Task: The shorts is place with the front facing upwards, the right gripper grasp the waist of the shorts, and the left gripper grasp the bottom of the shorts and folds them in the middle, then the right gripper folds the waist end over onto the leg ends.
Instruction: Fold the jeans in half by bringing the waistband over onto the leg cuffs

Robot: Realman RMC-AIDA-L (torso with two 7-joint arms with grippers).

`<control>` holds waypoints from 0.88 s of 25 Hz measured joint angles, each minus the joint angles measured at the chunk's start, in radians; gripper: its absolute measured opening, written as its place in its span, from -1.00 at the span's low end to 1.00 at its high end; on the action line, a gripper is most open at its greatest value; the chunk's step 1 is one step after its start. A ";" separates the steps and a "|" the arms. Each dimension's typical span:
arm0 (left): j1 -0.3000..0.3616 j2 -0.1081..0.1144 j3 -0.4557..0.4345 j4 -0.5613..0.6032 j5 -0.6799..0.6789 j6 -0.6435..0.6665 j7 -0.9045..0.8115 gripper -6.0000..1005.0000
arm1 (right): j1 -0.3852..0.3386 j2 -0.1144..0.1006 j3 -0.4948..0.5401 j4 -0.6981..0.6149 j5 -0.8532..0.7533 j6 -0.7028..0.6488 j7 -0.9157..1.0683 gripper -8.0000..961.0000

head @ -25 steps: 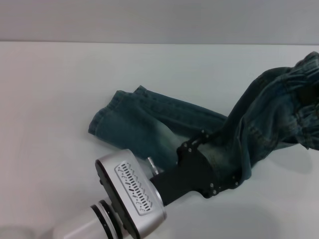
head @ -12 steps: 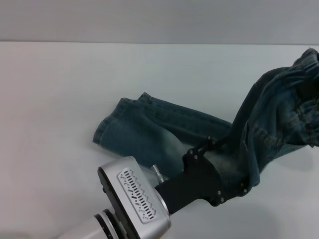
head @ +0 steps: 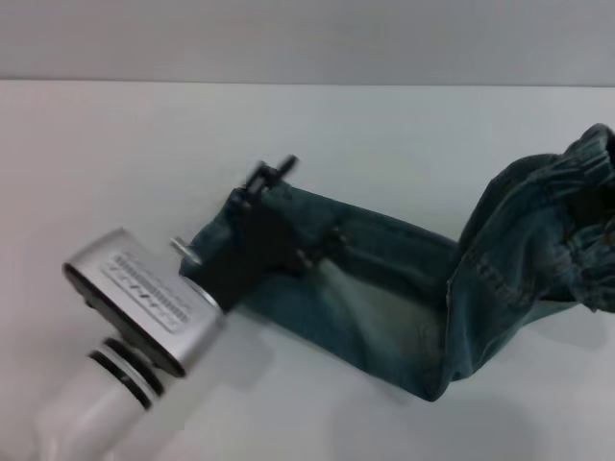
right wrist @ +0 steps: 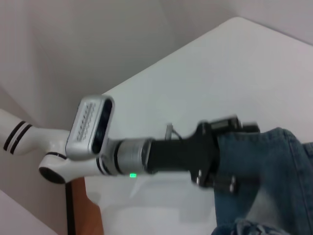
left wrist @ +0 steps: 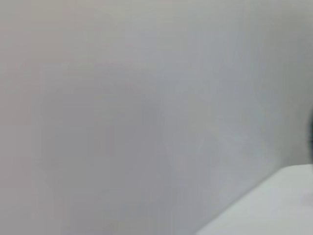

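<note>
One pair of long blue denim shorts (head: 384, 288) lies across the white table (head: 115, 154); its long side runs from the flat leg hems (head: 216, 235) on the robot's left to the puckered waist (head: 567, 221), lifted high on its right. The left gripper (head: 272, 173), a black claw on a silver arm, sits right over the hems (it is open and does not pinch them); the right gripper is hidden from me, so its fingers stay a mystery. The left arm is nearer the hems.
</note>
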 joint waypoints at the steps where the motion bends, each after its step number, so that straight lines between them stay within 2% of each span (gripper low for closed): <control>1: 0.001 0.000 -0.015 -0.010 -0.001 0.007 0.009 0.64 | 0.000 0.000 -0.005 0.008 -0.005 0.009 -0.005 -0.88; 4: 0.003 -0.003 -0.066 -0.033 0.000 0.020 0.039 0.64 | 0.000 0.006 -0.029 0.042 -0.008 0.049 -0.021 -0.87; 7: 0.003 -0.005 -0.111 -0.044 -0.001 0.029 0.049 0.64 | 0.002 0.023 -0.049 0.069 -0.006 0.111 -0.040 -0.86; 12: 0.013 -0.008 -0.239 -0.076 -0.008 0.084 0.058 0.64 | 0.018 0.085 -0.099 0.062 -0.002 0.207 -0.049 -0.85; 16: 0.037 -0.007 -0.348 -0.081 -0.010 0.096 0.057 0.64 | 0.031 0.124 -0.147 0.061 0.001 0.271 -0.061 -0.83; 22: 0.040 -0.010 -0.370 -0.137 -0.010 0.100 0.047 0.63 | 0.053 0.173 -0.199 0.056 0.003 0.348 -0.086 -0.81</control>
